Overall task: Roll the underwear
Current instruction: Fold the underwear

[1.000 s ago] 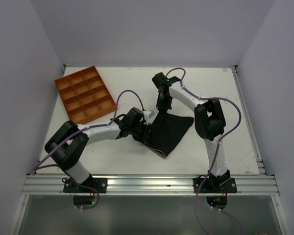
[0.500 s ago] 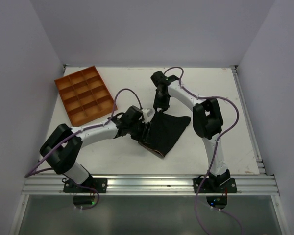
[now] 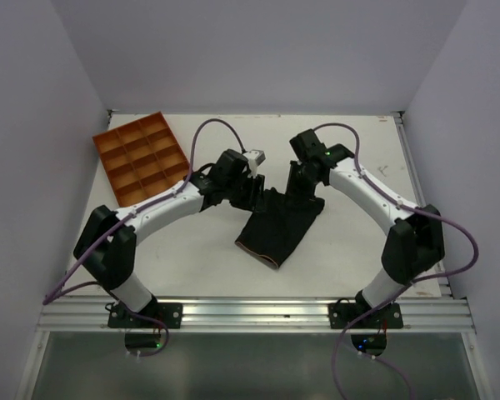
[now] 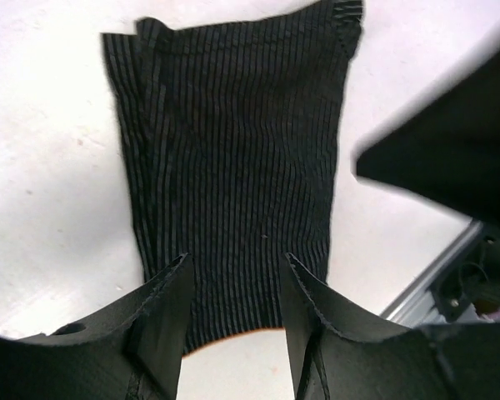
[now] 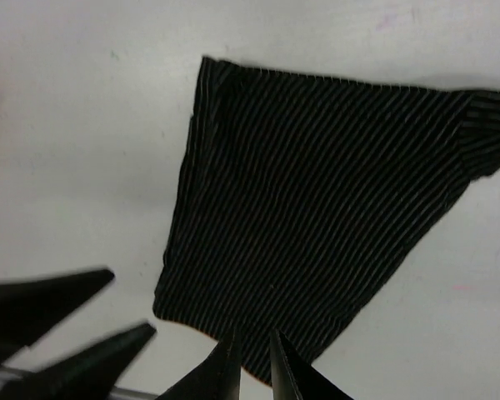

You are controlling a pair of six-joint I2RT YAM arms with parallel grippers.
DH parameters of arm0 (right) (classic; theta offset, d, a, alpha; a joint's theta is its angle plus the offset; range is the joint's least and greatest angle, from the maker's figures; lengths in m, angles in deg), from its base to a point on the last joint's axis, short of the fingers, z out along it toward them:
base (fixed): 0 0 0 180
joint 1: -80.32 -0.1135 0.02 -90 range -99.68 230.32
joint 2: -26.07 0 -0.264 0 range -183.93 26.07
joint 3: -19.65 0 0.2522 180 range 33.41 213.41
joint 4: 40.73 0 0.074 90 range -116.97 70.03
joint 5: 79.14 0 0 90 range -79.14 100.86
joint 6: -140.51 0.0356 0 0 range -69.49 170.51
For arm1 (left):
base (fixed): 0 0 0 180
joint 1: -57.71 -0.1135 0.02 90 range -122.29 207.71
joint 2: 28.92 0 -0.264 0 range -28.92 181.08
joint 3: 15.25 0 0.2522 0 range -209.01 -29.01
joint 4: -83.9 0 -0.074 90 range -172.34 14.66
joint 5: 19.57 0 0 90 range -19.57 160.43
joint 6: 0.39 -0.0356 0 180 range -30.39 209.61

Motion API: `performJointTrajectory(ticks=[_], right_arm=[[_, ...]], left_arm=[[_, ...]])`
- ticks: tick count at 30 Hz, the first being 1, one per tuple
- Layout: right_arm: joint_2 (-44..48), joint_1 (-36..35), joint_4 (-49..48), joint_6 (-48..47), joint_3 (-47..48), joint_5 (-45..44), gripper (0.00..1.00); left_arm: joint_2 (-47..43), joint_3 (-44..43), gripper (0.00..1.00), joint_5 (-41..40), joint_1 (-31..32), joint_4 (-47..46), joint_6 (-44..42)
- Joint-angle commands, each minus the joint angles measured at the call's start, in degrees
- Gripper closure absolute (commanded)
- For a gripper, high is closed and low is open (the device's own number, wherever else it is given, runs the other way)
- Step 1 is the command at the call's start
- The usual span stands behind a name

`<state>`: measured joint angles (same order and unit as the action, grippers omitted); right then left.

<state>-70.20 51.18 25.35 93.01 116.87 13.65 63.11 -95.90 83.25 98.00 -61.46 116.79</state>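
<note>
**Underwear flat between two parted grippers**

The underwear [image 3: 277, 232] lies flat near the middle of the white table [image 3: 183, 262]. The left gripper [image 4: 235, 265] hovers over its far end, fingers well apart and empty. The right gripper [image 5: 252, 343] is just beside it, fingers narrowly parted; the tips are clear of the cloth. An orange tray [image 3: 146, 158] sits well apart.

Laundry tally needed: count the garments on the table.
1. The underwear lies flat in the middle of the table, right of the orange tray. No second garment shows, though parts of the table are covered.
</note>
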Motion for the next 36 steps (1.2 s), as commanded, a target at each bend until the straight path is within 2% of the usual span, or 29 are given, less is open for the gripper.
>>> performJointTrajectory(ticks=[1,8,16,25,36], right_arm=[[5.02,-1.79,-4.50,2.94,-7.51,3.11,0.76],[8.46,-7.58,-9.76,6.63,-18.31,2.93,0.76],[8.47,-14.35,-16.71,11.81,-25.01,2.76,0.77],[3.90,-17.87,-18.04,13.04,-28.25,-0.58,0.77],[3.02,-19.72,-18.66,13.40,-33.45,-2.61,0.78]], left_arm=[[5.60,-7.00,0.50,-2.80,-1.53,3.28,-4.32],[15.54,-12.64,0.50,-0.87,-1.97,1.53,-9.24],[18.45,-13.35,0.60,8.45,-2.50,-4.18,-9.87],[22.49,-11.16,0.61,6.26,-3.47,-4.97,-10.39],[24.43,-8.17,0.61,5.99,-5.84,-6.29,-10.74]])
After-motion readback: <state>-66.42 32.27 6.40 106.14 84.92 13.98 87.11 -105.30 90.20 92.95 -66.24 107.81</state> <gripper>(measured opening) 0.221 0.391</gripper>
